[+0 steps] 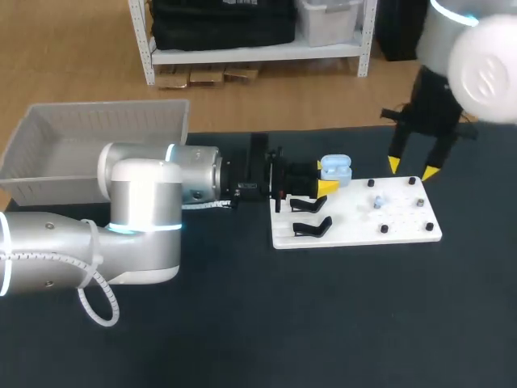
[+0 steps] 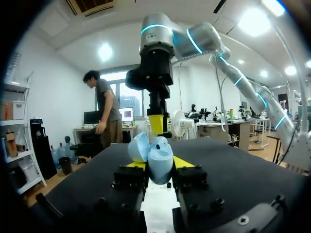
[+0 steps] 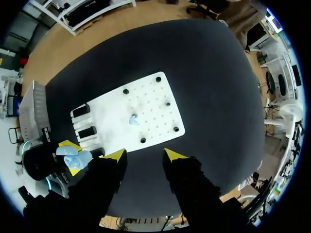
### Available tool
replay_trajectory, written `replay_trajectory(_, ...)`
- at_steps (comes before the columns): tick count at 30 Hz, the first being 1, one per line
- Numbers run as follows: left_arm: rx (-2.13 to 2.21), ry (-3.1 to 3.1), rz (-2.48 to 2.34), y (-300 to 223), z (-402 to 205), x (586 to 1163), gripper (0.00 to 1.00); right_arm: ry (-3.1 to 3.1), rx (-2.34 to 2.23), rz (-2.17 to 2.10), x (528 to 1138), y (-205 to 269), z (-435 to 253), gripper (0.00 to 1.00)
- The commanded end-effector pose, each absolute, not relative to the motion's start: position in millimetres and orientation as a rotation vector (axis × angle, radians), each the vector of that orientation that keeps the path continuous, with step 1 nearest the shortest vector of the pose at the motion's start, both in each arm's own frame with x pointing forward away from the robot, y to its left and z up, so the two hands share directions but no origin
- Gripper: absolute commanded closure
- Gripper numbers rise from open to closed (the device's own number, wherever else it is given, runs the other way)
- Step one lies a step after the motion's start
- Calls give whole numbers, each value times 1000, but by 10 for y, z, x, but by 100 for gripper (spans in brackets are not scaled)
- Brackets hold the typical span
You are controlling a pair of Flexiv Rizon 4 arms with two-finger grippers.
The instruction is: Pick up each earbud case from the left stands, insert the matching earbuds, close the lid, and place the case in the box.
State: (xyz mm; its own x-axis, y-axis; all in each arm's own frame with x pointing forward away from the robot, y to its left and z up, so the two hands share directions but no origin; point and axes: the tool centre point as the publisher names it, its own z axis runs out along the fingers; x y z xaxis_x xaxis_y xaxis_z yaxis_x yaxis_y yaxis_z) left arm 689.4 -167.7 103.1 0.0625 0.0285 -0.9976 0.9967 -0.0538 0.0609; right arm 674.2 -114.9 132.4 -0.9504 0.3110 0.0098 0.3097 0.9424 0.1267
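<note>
- Earbud case (image 1: 336, 168), pale blue with its lid hinged open, was at the far end of the row of stands on the white board (image 1: 355, 233). It was pinched between the fingers of my left end effector (image 2: 158, 164), and both yellow tips pressed its sides, so I counted it as gripped.
- I could not tell whether it was seated on its stand or just clear of it.
- I judged that the low, side-on grip left the open mouth of the case facing up, free for loading from above.
- The two black stands (image 1: 311, 227) nearer me on the same edge of the board carried nothing.
- My right end effector (image 1: 412, 169) hung above the far right part of the board, fingers well apart and holding nothing. It pointed straight down, which I read as the pose for a drop onto the earbuds.
- The pale blue earbuds (image 1: 377, 201) lay in the middle of the board, apart from the case.
- The grey box (image 1: 48, 137) stood at the left of the bench (image 1: 323, 323), beyond my left arm, where I judged the closed case would go.
</note>
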Motion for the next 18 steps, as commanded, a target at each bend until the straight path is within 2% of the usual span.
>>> replay_trajectory(1, 1294, 1159, -1183, -1677, 1026, 6882, 100, 2980, 460, 504, 6702, -1229, 1199, 49)
replay_trajectory(10, 1290, 1166, -1194, -1592, 968, 6640, 100, 2972, 372, 559, 6703, -1134, 1107, 46)
replay_trajectory(13, 1297, 1176, -1186, -1529, 958, 6584, 100, 2967, 343, 551, 6705, -1078, 1063, 50)
replay_trajectory(18, 1306, 1185, -1178, -1449, 944, 6508, 100, 2980, 299, 475, 6733, -1001, 951, 51)
